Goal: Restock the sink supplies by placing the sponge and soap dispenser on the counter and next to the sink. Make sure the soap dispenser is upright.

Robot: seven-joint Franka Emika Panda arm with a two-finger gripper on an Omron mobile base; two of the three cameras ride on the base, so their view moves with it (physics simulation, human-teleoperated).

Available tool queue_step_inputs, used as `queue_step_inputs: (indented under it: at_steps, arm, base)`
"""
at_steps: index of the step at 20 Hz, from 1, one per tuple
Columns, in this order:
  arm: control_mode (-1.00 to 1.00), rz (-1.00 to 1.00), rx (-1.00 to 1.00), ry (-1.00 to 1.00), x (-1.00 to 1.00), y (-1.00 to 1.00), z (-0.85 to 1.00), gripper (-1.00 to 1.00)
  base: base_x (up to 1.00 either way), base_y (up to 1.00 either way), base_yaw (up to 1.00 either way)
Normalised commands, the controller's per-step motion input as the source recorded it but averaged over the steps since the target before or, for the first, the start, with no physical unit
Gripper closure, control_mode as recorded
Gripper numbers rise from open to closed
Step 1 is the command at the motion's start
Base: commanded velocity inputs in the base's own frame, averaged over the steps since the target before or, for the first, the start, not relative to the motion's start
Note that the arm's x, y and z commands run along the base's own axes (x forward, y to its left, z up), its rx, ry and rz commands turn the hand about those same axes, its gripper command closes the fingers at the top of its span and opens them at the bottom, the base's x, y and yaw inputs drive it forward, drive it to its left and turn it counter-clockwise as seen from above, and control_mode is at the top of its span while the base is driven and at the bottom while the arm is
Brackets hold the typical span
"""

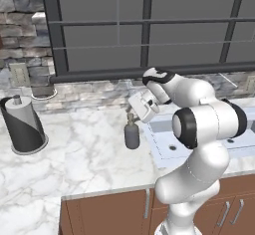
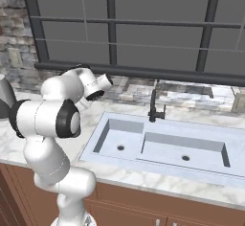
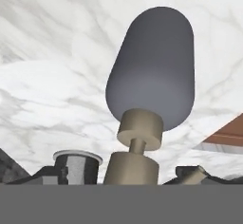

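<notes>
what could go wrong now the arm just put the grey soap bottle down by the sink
1. The gripper hangs right over the pump top of the dark grey rounded soap dispenser, with its fingertips flanking the pump. A sideways pull-away might clip the pump and tip the upright bottle.
2. The dispenser stands on the white veined marble counter close to the left rim of the pale double-basin sink; a nudge that way could drop it in.

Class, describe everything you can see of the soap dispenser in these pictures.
The soap dispenser is a small dark grey bottle with a rounded, smooth body, a narrow neck and a tan pump top. It stands upright on the white veined counter, just left of the sink. The gripper hangs right above the pump with its jaws apart, not clamping it.
</notes>
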Motion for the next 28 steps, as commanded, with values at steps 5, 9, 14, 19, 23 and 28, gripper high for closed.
queue_step_inputs:
  at_steps: [5, 9, 14, 19, 23, 28]
  arm:
    - [-1.00, 0.00, 0.00, -0.08, -0.01, 0.02, -0.10, -1.00]
    - [-1.00, 0.00, 0.00, -0.14, -0.34, 0.05, 0.00, -1.00]
    - [-1.00, 0.00, 0.00, -0.16, -0.62, 0.11, 0.01, -1.00]
    - [-1.00, 0.00, 0.00, -0.13, -0.51, 0.05, 0.15, -1.00]
    - [-1.00, 0.01, -0.02, -0.16, -0.16, 0.01, 0.33, -1.00]
    - [-1.00, 0.01, -0.04, -0.22, -0.13, 0.00, 0.38, -1.00]
  base:
    - [0.00, 0.00, 0.00]
    - [0.00, 0.00, 0.00]
    - [0.00, 0.00, 0.00]
    - [0.00, 0.00, 0.00]
    - [0.00, 0.00, 0.00]
    - [0.00, 0.00, 0.00]
